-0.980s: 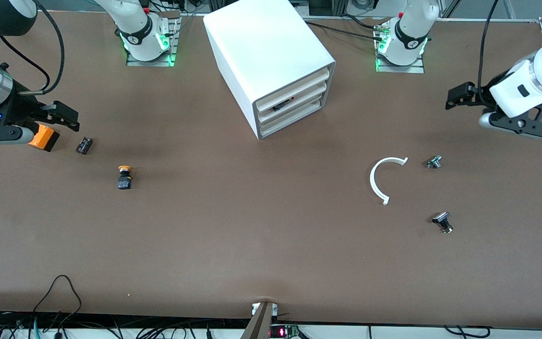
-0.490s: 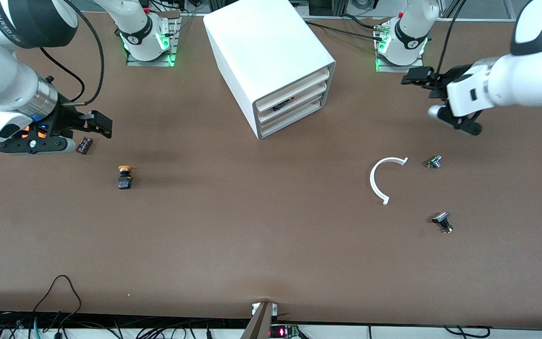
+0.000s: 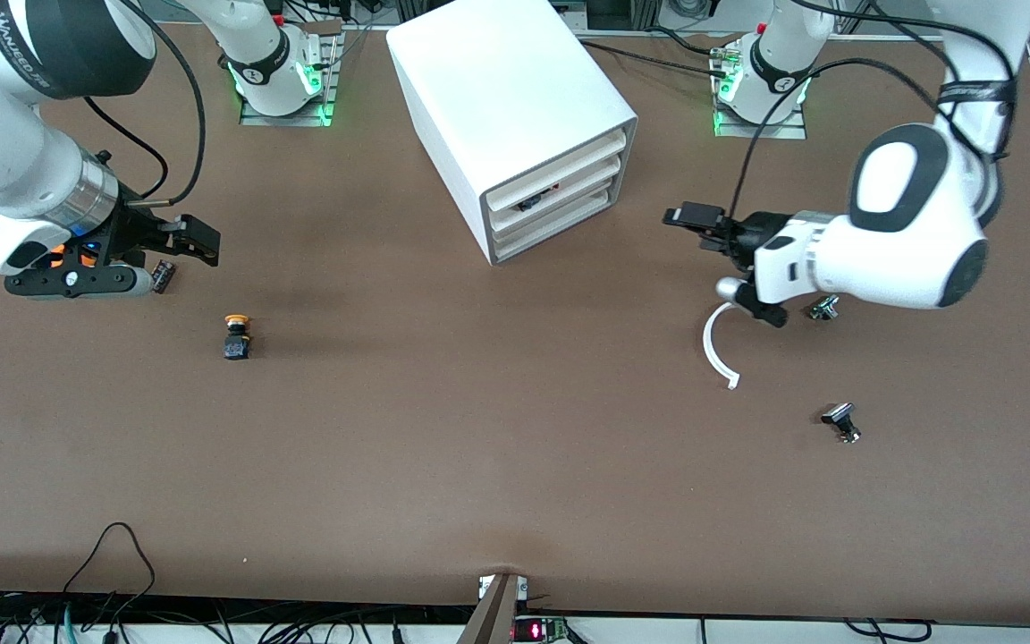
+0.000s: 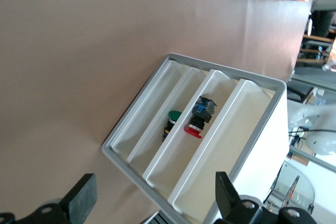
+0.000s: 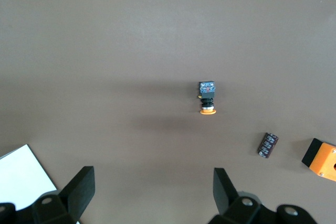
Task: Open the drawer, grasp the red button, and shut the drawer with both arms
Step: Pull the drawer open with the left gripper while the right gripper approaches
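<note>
A: Start at the right arm's end of the brown bench [image 3: 443, 465]. What is there?

B: The right arm's black two-finger tool [image 3: 184, 234] hangs high with its jaws wide and nothing between them. Under it lie a small dark block-shaped part [image 3: 163, 275] and an orange box [image 5: 322, 161], mostly hidden by the tool in the front view. Nearer the front camera lies a push-button with a yellow-orange cap [image 3: 236, 335], on its side.

A: And the task's own things?

B: The big white boxy cabinet [image 3: 506, 98] stands mid-bench, its three cream-white shallow drawers facing the left arm's end. The middle drawer [image 3: 560, 199] is not pulled out. The left wrist view shows the small push-button with a red mushroom cap on a black and blue body [image 4: 199, 116] lying on its side in it, beside a green-capped button [image 4: 171, 121].

A: The left arm?

B: Its black two-finger tool [image 3: 703, 225] hovers in front of the drawers, jaws wide and holding nothing. A white curved half-ring [image 3: 713, 349] lies just beneath the wrist. Toward the left arm's end lie a small metal part [image 3: 824, 309] and a black-capped metal part [image 3: 841, 420], the latter nearer the front camera.
</note>
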`<state>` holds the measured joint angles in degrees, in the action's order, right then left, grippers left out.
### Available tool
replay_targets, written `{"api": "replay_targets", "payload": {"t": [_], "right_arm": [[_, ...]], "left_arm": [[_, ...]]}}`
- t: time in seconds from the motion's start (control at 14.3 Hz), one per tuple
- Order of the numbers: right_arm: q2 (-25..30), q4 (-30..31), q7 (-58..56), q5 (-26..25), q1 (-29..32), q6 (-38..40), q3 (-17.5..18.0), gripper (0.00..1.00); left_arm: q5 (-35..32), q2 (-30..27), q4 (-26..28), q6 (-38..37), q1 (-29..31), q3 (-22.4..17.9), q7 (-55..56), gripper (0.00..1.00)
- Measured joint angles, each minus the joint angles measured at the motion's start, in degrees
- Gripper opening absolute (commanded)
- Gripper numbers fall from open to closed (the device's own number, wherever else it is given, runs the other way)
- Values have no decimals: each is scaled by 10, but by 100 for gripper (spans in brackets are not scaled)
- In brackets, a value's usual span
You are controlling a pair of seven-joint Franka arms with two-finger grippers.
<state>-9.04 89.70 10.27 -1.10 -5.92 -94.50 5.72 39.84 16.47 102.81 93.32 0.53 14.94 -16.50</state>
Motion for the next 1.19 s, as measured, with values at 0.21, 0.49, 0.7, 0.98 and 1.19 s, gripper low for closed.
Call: {"api": "replay_targets", "payload": {"t": [0.21, 0.49, 0.7, 0.98, 1.19], "right_arm": [[-13, -5, 35, 0, -13, 0, 0, 100], [-25, -6, 44, 0, -18, -4, 0, 100], [-41, -11, 72, 0, -30, -8, 0, 100], [-59, -22, 113, 0, -52, -8, 0, 100], [-67, -24, 157, 0, -63, -8, 1, 100]], "left_arm": [[47, 0, 65, 43, -2, 7, -124, 98], [116, -1, 145, 72, -1, 14, -241, 96], [122, -1, 176, 106, -2, 35, -266, 95], [155, -3, 226, 203, -3, 92, -288, 93], [198, -4, 260, 244, -6, 116, -333, 84]]}}
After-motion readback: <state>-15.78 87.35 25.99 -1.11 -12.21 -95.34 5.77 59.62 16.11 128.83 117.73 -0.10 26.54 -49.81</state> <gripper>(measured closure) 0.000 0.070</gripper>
